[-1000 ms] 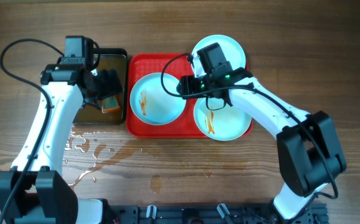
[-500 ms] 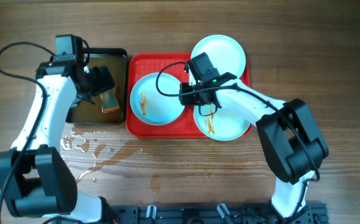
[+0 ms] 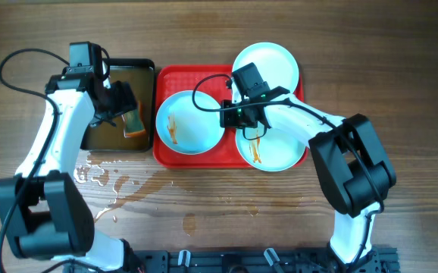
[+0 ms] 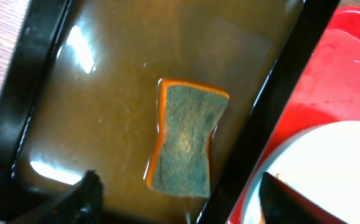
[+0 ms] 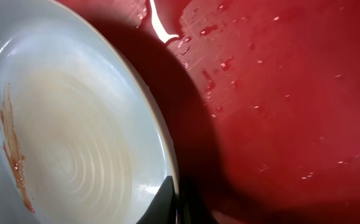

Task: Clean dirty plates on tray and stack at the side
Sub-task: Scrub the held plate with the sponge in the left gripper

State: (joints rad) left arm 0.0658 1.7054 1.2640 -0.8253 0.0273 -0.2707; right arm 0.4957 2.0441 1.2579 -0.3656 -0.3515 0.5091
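While the right gripper is held low over the large red rectangular plastic tray, a sauce-streaked round pale mint-white plate lies just to its left. The plate's rim is met by both dark fingertips, and the jaws are clamped on it. The right arm is bent inward across a second streaked plate. The left gripper is held over a green-and-orange sponge in a black rectangular pan, its fingers spread apart.
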